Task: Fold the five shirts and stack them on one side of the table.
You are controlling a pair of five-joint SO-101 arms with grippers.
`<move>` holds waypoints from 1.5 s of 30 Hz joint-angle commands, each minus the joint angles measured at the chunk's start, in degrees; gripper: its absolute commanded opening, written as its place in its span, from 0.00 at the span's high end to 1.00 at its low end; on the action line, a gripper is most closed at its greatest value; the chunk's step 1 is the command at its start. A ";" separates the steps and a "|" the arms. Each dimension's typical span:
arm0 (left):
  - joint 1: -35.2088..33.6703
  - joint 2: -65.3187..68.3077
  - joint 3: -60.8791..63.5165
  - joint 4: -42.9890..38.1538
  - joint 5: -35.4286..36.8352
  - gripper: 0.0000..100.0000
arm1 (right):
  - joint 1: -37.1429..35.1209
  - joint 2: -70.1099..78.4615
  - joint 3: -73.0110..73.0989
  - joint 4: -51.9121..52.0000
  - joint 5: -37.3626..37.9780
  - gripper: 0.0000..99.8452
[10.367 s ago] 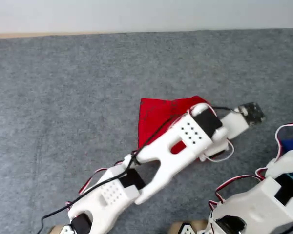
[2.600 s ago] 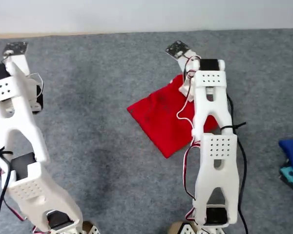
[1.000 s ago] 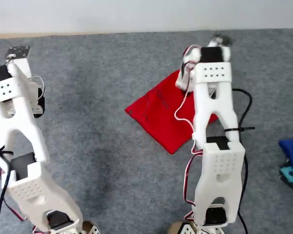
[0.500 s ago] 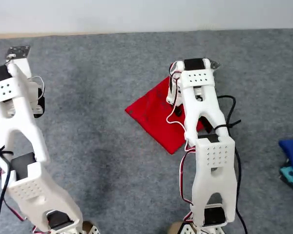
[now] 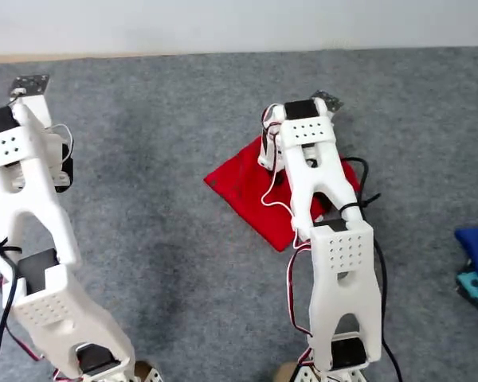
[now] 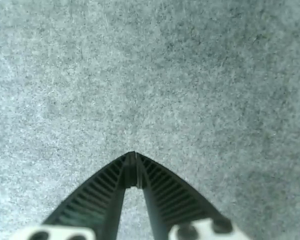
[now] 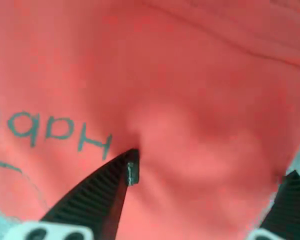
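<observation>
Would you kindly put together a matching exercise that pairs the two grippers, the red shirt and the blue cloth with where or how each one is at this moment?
Things
1. left gripper
2. right gripper
3. red shirt
4. blue cloth

Places or states
A. at the right edge of the high view
B. open, one fingertip denting red fabric
C. shut, above the bare grey table cover
D. lying mid-table, partly under the right arm

Pairs: 1-C, 2-B, 3-D, 4-A
</observation>
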 commanded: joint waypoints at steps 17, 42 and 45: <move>-0.26 -3.60 -0.22 1.58 -0.44 1.00 | -0.22 5.67 -0.26 -4.97 0.88 0.79; -0.26 -3.60 -0.22 1.58 -0.44 1.00 | 3.56 2.59 -0.26 -3.82 10.11 0.99; -0.26 -3.69 -0.31 1.58 -0.44 1.00 | 5.76 -1.45 -0.26 -1.27 13.71 0.99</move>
